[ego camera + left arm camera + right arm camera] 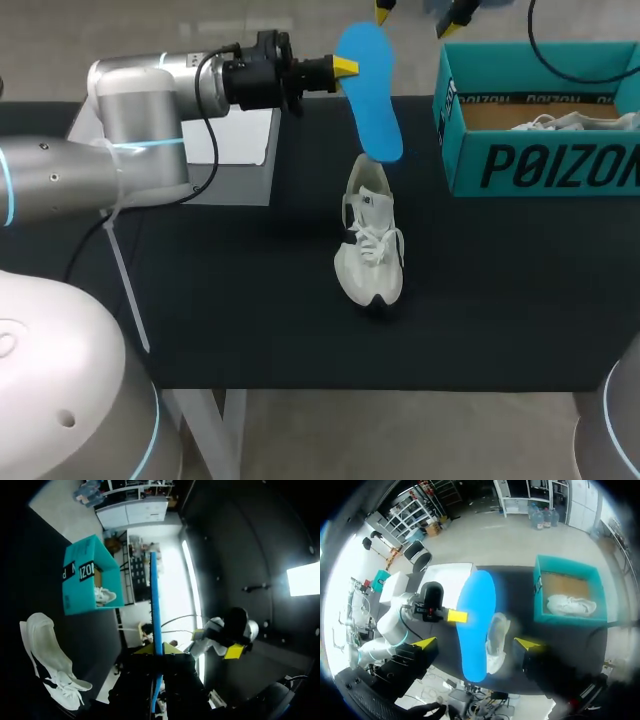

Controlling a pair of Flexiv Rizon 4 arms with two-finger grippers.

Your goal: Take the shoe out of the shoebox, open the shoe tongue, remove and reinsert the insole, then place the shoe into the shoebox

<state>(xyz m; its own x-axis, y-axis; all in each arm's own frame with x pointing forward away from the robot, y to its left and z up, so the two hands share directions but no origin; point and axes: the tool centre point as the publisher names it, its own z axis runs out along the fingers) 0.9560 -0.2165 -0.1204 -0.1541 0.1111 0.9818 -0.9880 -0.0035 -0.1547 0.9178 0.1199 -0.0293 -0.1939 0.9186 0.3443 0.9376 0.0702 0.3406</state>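
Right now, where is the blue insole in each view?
Head view: blue insole held by the left gripper, above the white shoe.
Left wrist view: edge-on in its own gripper.
Right wrist view: ahead of the open right gripper.
Shared landmark: teal shoebox.

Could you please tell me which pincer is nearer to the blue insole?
Left: the left pincer grips the insole by its edge; the right pincer hangs open above it, apart.

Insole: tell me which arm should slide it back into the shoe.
Left. The left gripper is shut on the blue insole, whose lower end hangs right over the opening of the shoe. The right gripper is open, empty and farther from the shoe.
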